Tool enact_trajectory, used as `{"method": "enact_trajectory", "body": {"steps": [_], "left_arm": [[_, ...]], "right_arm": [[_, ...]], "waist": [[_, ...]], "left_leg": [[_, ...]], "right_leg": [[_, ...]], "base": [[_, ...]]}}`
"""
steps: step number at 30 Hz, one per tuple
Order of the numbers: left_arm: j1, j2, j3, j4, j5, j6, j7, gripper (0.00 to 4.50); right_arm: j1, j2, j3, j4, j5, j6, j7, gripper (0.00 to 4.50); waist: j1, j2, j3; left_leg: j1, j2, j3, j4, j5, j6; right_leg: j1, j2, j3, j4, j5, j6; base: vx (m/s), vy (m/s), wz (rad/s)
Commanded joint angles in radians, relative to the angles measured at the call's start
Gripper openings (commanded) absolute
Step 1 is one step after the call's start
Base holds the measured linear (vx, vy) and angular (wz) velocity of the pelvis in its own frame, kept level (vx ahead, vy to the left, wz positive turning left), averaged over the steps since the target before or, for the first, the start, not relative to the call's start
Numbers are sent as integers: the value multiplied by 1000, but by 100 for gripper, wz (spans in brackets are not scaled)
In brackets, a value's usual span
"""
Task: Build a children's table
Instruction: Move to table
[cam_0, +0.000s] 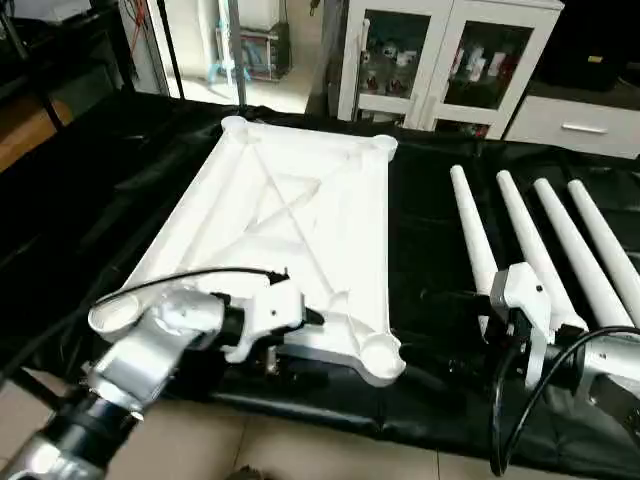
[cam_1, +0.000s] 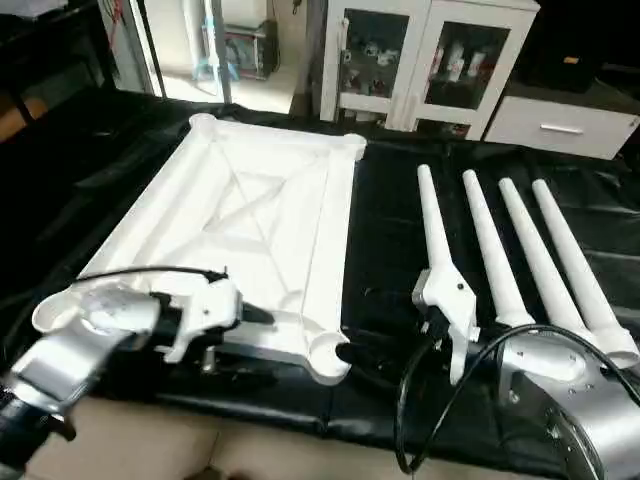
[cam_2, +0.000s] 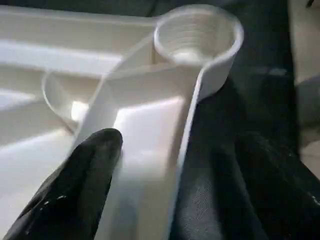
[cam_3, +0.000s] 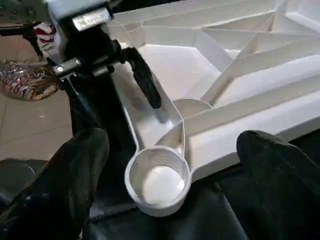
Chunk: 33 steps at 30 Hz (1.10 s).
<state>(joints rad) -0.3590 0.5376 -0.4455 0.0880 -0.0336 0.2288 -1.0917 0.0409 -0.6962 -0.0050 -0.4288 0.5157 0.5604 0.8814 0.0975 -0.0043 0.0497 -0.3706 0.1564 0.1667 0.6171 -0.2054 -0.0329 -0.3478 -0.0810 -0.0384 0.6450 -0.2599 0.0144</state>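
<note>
- We see the white table top (cam_0: 290, 230) lying upside down in the middle-left of the head views, on a table covered with black cloth (cam_0: 430, 250).
- Its underside shows crossing ribs in an X shape, a raised rim, and a round socket at each corner; the near right socket (cam_3: 157, 182) is open and threaded inside.
- Four white tapered legs (cam_0: 540, 250) lie side by side on the cloth at the right of the frame, well apart from the top, with their thin ends pointing to the far side.
- The left gripper (cam_3: 142, 80) is at the near edge of the top, in the lower left; one black finger rests over the rim and the other is below it, so it appears to hold this edge.
- The right gripper (cam_3: 165, 165) is wide open, just beside the near right socket, holding nothing.
- In the upper middle a white cabinet (cam_0: 450, 60) with glass doors holds small items; we cannot read any writing.
</note>
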Motion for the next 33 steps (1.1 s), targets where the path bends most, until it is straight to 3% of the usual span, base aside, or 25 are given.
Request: {"method": "enact_trajectory", "body": {"steps": [1,5,9,10,12,15,16,17,33], "left_arm": [[-16,0,-15,9,38,-10,24,372],[-21,-3,-28,19,51,-6,28,340],[-30,10,-53,58,114,-55,30,320],[-33,7,-51,62,111,-50,33,296],[-36,5,-47,60,106,-31,29,290],[-38,14,-51,56,112,-24,21,274],[-40,27,-57,50,123,-17,17,252],[-43,39,-62,45,141,-6,20,247],[-71,67,-81,44,211,33,0,142]], "right_arm": [[7,-18,4,-30,-2,14,11,450],[25,-40,20,-37,-19,14,20,450],[32,-53,24,-24,-51,-1,9,450],[30,-53,21,-23,-48,0,7,450],[30,-56,18,-24,-42,1,7,450],[33,-58,17,-25,-42,-1,6,450],[36,-59,15,-27,-44,-1,6,450],[40,-59,13,-29,-47,-2,5,450],[36,-57,19,-29,-60,1,7,450]], "waist": [[3,2,-49],[3,3,-48],[2,4,-43],[3,10,-43],[2,7,-42],[2,10,-43],[4,17,-44],[2,13,-44],[-4,14,-47]], "left_leg": [[16,79,-33,-97,-194,5],[16,79,-31,-96,-190,14],[18,79,-32,-101,-237,4],[19,80,-33,-101,-251,-3],[19,80,-34,-103,-263,-9],[20,80,-34,-103,-263,-11],[19,80,-34,-103,-258,-10],[19,79,-34,-103,-252,-8],[16,78,-30,-103,-210,20]], "right_leg": [[18,-80,46,-83,-3,-222],[18,-80,46,-83,10,-231],[15,-81,48,-92,-72,-220],[15,-83,49,-93,-98,-217],[14,-82,49,-95,-115,-216],[12,-82,50,-94,-113,-217],[12,-82,50,-94,-104,-217],[13,-80,50,-93,-91,-216],[14,-80,46,-94,-70,-231]], "base": [[0,0,0],[0,0,0],[0,0,0],[0,0,0],[0,0,0],[0,0,0],[0,0,0],[0,0,0],[0,0,0]]}}
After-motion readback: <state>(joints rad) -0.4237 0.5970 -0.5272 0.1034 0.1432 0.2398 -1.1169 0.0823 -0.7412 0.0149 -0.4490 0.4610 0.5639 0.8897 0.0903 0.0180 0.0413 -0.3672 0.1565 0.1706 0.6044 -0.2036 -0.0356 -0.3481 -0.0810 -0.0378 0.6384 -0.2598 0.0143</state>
